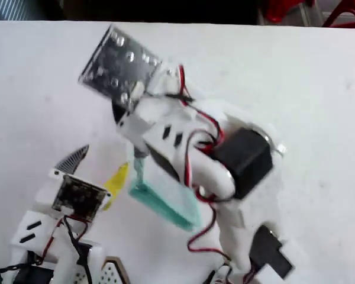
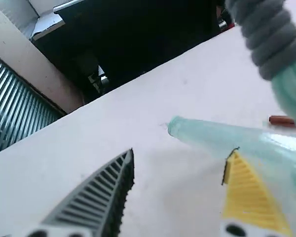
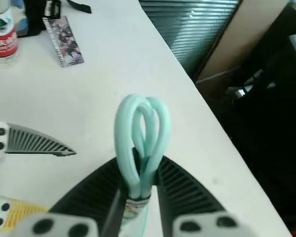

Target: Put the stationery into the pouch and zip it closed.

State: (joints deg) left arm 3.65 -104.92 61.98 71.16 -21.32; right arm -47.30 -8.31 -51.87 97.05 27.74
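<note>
My right claw [image 3: 144, 159] is pinched tight on the pale green loop [image 3: 140, 123] of the pouch [image 1: 165, 206]. In the high view the pouch sits on the white tabletop [image 1: 296, 89], a little toward 6 o'clock from the centre. My left claw [image 1: 105, 158] stands wide at about 10 o'clock from the pouch. Its yellow finger [image 2: 249, 192] is at the pouch's edge and its grey finger [image 2: 98, 197] is well apart from it. A bottle [image 3: 1, 34] and a printed card [image 3: 64, 34] sit farther off.
</note>
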